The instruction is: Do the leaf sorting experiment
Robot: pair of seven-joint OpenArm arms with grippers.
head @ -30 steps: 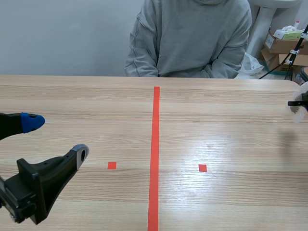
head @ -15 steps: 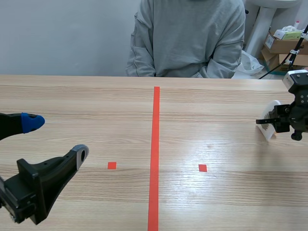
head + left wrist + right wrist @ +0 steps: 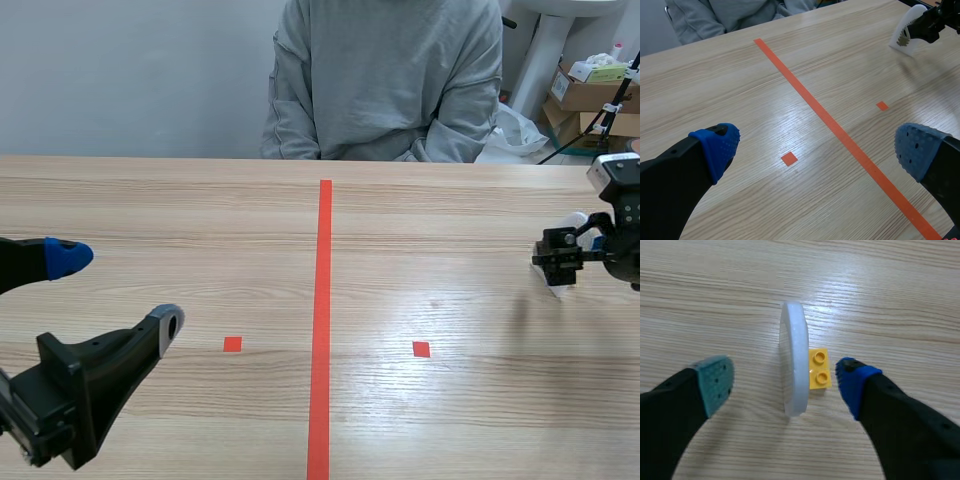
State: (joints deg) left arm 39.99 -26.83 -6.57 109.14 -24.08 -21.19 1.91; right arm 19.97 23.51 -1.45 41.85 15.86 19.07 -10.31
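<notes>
A white disc (image 3: 794, 360) stands on edge on the table, held upright by a small yellow brick (image 3: 819, 369) at its base. My right gripper (image 3: 785, 380) is open around it, one finger on each side, both clear of it. In the scene view the disc (image 3: 560, 288) stands at the far right under the right gripper (image 3: 562, 262). From the left wrist view the disc (image 3: 904, 35) shows a leaf picture on its face. My left gripper (image 3: 115, 290) hangs open and empty over the table's near left, also (image 3: 817, 150).
A person in a grey hoodie (image 3: 385, 80) sits across the table. An orange-red tape line (image 3: 322, 320) runs down the middle, with a small square mark (image 3: 232, 344) to its left and another (image 3: 421, 349) to its right. Cardboard boxes (image 3: 590, 95) stand beyond the table's far right corner.
The right arm came in from the right edge carrying the white disc, set it on the table, and its fingers opened. The left arm has not moved.
</notes>
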